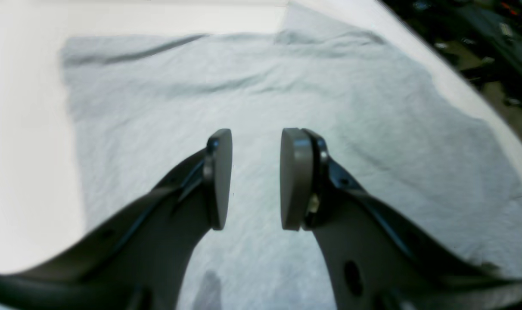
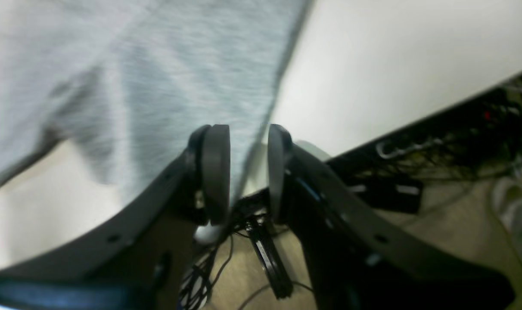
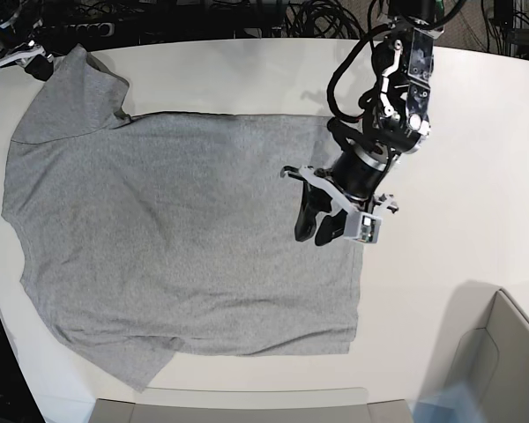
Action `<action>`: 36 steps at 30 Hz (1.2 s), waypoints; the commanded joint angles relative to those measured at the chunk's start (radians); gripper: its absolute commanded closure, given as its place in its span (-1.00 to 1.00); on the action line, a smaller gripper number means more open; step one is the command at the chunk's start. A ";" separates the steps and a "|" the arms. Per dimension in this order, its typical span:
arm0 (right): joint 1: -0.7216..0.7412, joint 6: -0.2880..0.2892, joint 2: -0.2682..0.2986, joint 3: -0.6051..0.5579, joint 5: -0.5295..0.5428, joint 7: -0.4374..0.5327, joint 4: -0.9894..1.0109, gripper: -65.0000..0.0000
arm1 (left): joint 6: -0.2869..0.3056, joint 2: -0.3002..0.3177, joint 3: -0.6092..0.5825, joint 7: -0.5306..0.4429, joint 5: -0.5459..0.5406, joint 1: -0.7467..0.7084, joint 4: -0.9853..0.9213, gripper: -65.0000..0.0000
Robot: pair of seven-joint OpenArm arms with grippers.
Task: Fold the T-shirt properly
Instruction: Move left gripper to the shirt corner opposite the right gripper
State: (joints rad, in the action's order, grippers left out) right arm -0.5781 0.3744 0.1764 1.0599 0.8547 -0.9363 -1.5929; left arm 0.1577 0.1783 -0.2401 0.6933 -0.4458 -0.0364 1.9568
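While the left wrist view is soft, it shows the left gripper (image 1: 256, 178) with jaws parted and nothing between them, hanging over the T-shirt (image 1: 287, 107), which lies flat with shallow wrinkles, plain grey side up. White table (image 1: 24, 129) borders the T-shirt on that view's left and top; past the table edge at upper right is dark, blurred clutter I can't resolve. Right wrist view, motion-blurred: right gripper (image 2: 248, 172) jaws parted, no cloth between the pads as far as I can tell. T-shirt (image 2: 157, 86) fills the upper left, its edge running down toward the jaws; table (image 2: 394, 64) to the right of the T-shirt, then the table's dark edge, then cables (image 2: 437, 150) and a beige floor (image 2: 459, 215) below. Base view: T-shirt (image 3: 176, 247) spread flat on the table (image 3: 476, 115), no lettering showing, one sleeve at the T-shirt's upper left, the other at its lower left, slightly folded. Left gripper (image 3: 322, 225) sits above the T-shirt's right edge, unclenched. Right gripper (image 3: 40, 57) is only partly visible at the upper-left sleeve tip. Cables (image 3: 247, 18) lie beyond the table's far edge; a grey bin (image 3: 502, 361) sits off the T-shirt's lower right.
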 commanded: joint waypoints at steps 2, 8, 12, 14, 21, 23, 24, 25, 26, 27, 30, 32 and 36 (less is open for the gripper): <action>0.013 0.013 0.018 0.007 -0.007 0.018 0.016 0.51 | 0.009 -0.003 0.003 -0.030 -0.011 0.017 0.020 0.43; 0.057 0.010 0.019 0.007 -0.019 0.018 0.088 0.51 | 0.009 -0.003 0.003 -0.030 -0.011 0.010 0.020 0.43; 0.076 0.010 0.019 -0.013 -0.019 0.018 0.136 0.51 | 0.009 -0.003 0.005 -0.030 -0.011 -0.010 0.020 0.43; 0.077 0.010 0.021 -0.034 -0.019 0.018 0.138 0.51 | 0.009 0.007 0.006 -0.030 -0.011 -0.010 0.020 0.43; 0.077 0.010 0.021 -0.089 -0.019 0.018 0.134 0.52 | 0.009 0.014 0.117 0.050 -0.055 -0.040 0.020 0.43; 0.077 0.010 0.021 -0.089 -0.019 0.018 0.134 0.52 | 0.009 0.017 0.195 0.085 -0.143 -0.044 0.019 0.43; 0.077 0.011 0.021 -0.089 -0.019 0.018 0.134 0.52 | 0.009 0.019 0.253 0.119 -0.207 -0.056 0.016 0.43; 0.076 0.011 0.021 -0.089 -0.019 0.018 0.131 0.52 | 0.009 0.019 0.305 0.159 -0.275 -0.061 0.009 0.43; 0.074 0.011 0.027 -0.089 -0.019 0.018 0.122 0.52 | 0.009 0.020 0.345 0.196 -0.325 -0.066 -0.004 0.43; 0.071 0.011 0.033 -0.089 -0.019 0.018 0.111 0.52 | 0.009 0.020 0.382 0.234 -0.376 -0.066 -0.023 0.43; 0.069 0.011 0.038 -0.089 -0.019 0.018 0.081 0.52 | 0.009 0.033 0.453 0.294 -0.434 -0.069 -0.073 0.43; 0.069 0.010 0.039 -0.089 -0.019 0.018 0.061 0.52 | 0.006 0.037 0.463 0.317 -0.434 -0.096 -0.095 0.43; 0.068 0.010 0.041 -0.089 -0.019 0.016 0.044 0.52 | -0.103 0.039 0.465 0.326 -0.434 -0.156 -0.096 0.43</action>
State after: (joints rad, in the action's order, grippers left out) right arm -0.5022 0.3859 0.1986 0.9646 0.8211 -0.9318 -1.5307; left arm 0.0498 0.2073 0.2207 1.0294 -0.8627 -0.2001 1.8442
